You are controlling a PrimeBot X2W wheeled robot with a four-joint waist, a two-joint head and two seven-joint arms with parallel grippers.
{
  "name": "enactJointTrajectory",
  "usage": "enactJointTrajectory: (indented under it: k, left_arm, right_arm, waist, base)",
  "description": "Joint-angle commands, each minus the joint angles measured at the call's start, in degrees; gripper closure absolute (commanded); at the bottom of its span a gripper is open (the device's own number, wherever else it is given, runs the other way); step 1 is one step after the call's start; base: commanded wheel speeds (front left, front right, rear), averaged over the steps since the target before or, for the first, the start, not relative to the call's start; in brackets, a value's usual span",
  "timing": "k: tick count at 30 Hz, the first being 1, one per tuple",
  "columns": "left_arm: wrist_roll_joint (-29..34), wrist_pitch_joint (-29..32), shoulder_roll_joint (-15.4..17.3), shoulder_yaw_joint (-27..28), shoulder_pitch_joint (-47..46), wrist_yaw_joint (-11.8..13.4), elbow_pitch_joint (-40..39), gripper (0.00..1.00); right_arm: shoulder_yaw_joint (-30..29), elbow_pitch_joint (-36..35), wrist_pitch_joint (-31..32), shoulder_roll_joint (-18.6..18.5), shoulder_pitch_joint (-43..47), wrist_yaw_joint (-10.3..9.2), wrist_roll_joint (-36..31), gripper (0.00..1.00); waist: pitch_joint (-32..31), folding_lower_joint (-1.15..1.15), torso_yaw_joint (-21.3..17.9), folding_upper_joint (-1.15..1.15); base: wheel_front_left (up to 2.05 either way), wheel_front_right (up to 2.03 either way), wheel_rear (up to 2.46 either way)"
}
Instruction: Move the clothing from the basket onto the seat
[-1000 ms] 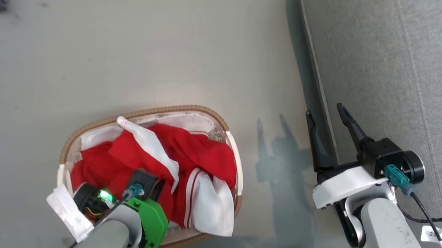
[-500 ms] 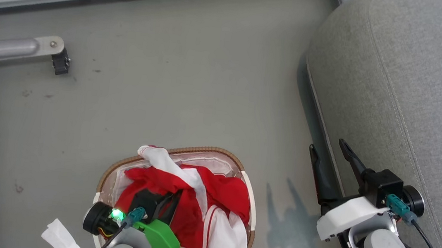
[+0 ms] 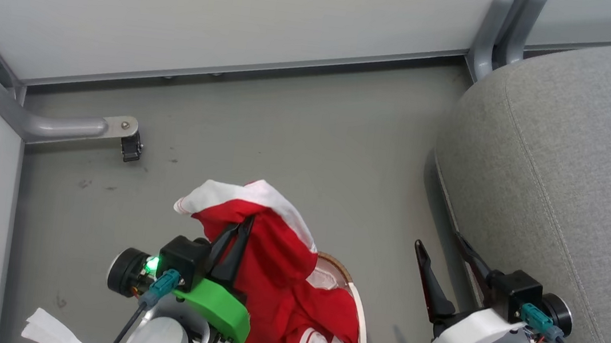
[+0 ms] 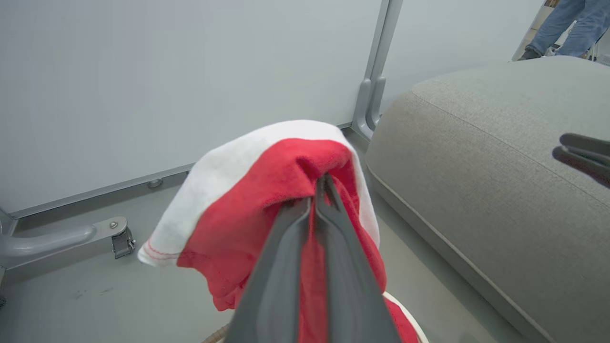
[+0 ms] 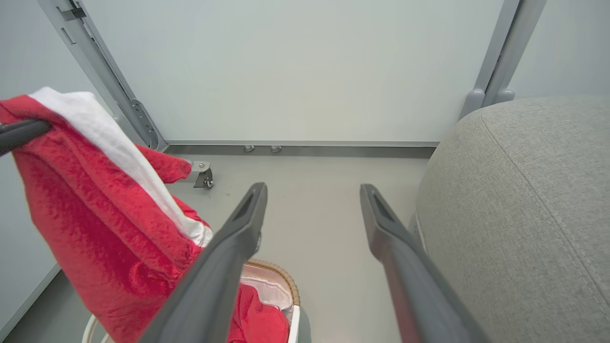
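Right now the left pincer [image 3: 246,225], at the lower centre of the head view, is clamped on the clothing [image 3: 278,283], with its two dark fingers pressed together on a fold of red fabric. The garment hangs from that grip as a red drape with a white band arching over its top. Its lower part trails down into the basket [image 3: 353,295], whose brown woven rim peeks out at the garment's right edge near the bottom of the frame.

In the left wrist view the fingers meet under the red-and-white hump of cloth in mid-frame. In the right wrist view more red fabric lies inside the basket at the bottom, under the hanging cloth on the left.

The right pincer [image 3: 439,241], at the lower right of the head view, is spread wide and holds nothing. Its fingers point up the frame, just beside the near edge of the seat [image 3: 570,167].

The seat is grey with a stitched seam and takes up the right side of the frame. A strip of grey floor [image 3: 299,125] separates it from the clothing. A pale wall panel [image 3: 215,6] runs along the top, and a metal bracket with a small caster [image 3: 127,142] sits at the left. At the upper right of the left wrist view, a person's legs [image 4: 567,24] in blue jeans stand beyond the seat.
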Motion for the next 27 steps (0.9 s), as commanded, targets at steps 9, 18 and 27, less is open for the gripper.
enactJointTrajectory:
  k: [9, 18, 27]
  left_arm:
    - [-1.7, -0.22, 0.13, 0.63, -2.53, -0.37, -12.07, 1.0]
    - [-1.37, -0.14, 0.14, -0.54, -4.68, -0.36, -17.87, 1.0]
    - [-2.03, -0.15, 0.14, -2.92, -4.58, -0.17, -19.25, 1.0]
  right_arm:
    - [2.12, -0.31, -0.27, -0.77, 1.93, -0.06, 1.49, 0.0]
    - [10.71, -4.11, -0.27, -2.41, -0.84, -0.06, 4.35, 0.0]
    - [21.87, -10.18, -0.21, -6.57, -9.76, -0.07, 7.82, 0.0]
  waist:
    - [-3.53, 0.0, 1.12, 0.0]
    - [-3.41, 0.0, 1.35, 0.0]
    - [-2.77, 0.0, 2.33, 0.0]
  base:
    - [0.0, 0.0, 0.0]
    - [0.0, 0.0, 0.0]
    - [0.0, 0.0, 0.0]
